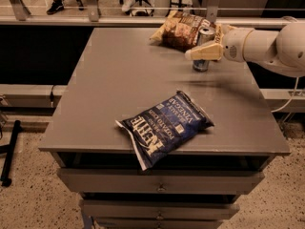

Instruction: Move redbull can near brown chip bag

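The redbull can (201, 65) stands upright on the grey table (119, 70) at the back right, just to the right of the brown chip bag (177, 31) and close to touching it. My gripper (201, 46) reaches in from the right on a white arm (267, 44). Its cream fingers (204, 53) lie around the can's middle, one in front and one behind, still open. The can's top and base show above and below the front finger.
A dark blue Kettle chip bag (164, 127) lies at the table's front edge, partly hanging over it. Drawers (157, 187) sit under the tabletop. A rail (143, 19) and people's feet show behind the table.
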Tool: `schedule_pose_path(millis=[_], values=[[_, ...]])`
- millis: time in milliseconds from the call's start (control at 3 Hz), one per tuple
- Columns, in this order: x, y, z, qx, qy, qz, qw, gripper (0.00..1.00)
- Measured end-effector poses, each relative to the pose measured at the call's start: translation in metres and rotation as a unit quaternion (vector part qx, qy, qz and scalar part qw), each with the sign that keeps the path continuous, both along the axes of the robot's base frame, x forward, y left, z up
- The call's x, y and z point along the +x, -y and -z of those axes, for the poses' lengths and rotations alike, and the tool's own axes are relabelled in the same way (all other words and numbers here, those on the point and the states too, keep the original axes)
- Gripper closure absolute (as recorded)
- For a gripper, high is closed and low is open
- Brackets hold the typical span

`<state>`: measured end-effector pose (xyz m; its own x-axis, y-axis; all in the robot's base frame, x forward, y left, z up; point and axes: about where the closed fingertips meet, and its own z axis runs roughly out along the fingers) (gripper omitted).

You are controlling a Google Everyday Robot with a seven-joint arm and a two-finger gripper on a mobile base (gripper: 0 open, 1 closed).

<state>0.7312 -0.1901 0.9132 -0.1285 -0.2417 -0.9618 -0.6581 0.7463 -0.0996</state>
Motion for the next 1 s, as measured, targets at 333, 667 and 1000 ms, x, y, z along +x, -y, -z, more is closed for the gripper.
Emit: schedule_pose_path(millis=[333,667,1000], values=[[0.007,-0.009,0.001,-0.001,-0.006,-0.007,1.0,0.17],[0.005,-0.003,-0.002,-0.006,-0.008,-0.002,0.9999,0.49],[0.0,0.008,-0.006,-0.011,-0.008,0.007,0.9999,0.72]])
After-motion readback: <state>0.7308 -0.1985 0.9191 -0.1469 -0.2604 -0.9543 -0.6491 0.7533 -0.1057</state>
